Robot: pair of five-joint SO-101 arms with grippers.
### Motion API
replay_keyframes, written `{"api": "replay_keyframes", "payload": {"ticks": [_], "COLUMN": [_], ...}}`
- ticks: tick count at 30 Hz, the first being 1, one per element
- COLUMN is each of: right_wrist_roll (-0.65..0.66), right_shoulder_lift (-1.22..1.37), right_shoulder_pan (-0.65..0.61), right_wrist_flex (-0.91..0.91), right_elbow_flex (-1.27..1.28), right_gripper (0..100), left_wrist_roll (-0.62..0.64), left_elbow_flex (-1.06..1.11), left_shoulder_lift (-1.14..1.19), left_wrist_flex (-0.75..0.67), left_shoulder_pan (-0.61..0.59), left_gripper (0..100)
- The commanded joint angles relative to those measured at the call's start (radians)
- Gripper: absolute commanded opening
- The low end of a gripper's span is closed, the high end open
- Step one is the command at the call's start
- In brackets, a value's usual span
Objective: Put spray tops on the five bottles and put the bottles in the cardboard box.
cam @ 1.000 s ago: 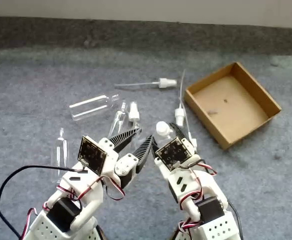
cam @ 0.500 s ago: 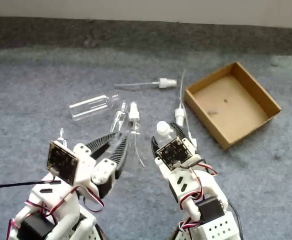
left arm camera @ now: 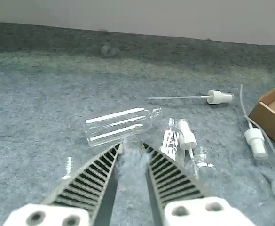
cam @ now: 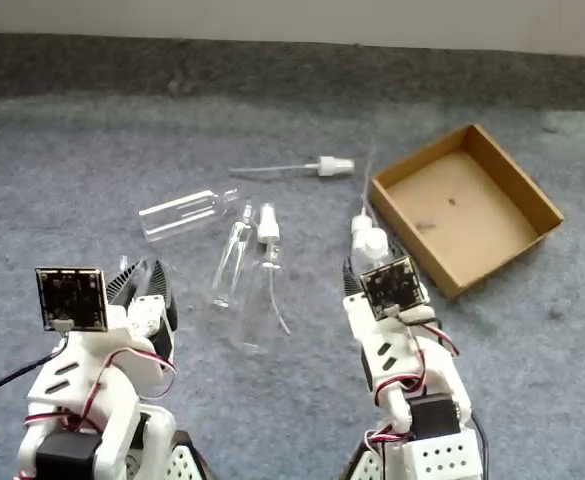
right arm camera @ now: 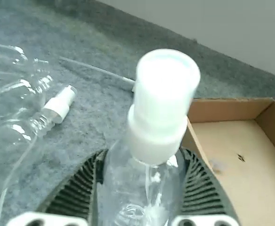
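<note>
Right gripper (right arm camera: 145, 157) clamped a capped bottle (right arm camera: 137, 188) near the cardboard box (cam: 532, 195).
The clear bottle, its white spray top (right arm camera: 161, 106) fitted, sat squeezed between the right gripper's ribbed fingers, close to the box's near corner. The left gripper (left arm camera: 132, 149) hung slightly parted and empty above the grey carpet (cam: 72, 160), where other clear bottles (cam: 179, 213) and a loose spray top (cam: 334, 165) lay.

The left gripper (cam: 147, 285) pulled back from centre frame to the lower left; the right gripper (cam: 370, 268) carried its capped bottle (cam: 374, 243) rightward, nearer the cardboard box (cam: 422, 156).
</note>
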Motion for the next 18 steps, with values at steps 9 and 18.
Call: {"api": "replay_keyframes", "payload": {"ticks": [9, 18], "right_wrist_roll": [-0.008, -0.015], "right_shoulder_lift": [0.042, 0.512], "right_shoulder_pan": [0.211, 0.364], "right_wrist_flex": [0.01, -0.475], "right_elbow_flex": [-0.372, -0.392], "right_gripper": [7.3, 7.0], "left_wrist_roll": [-0.005, -0.005], "left_elbow_flex": [0.28, 0.44], "left_shoulder_lift": [0.004, 0.004], "left_wrist_flex": [-0.005, -0.175], "left_shoulder_pan": [-0.018, -0.019], "left_gripper": [0, 0]}}
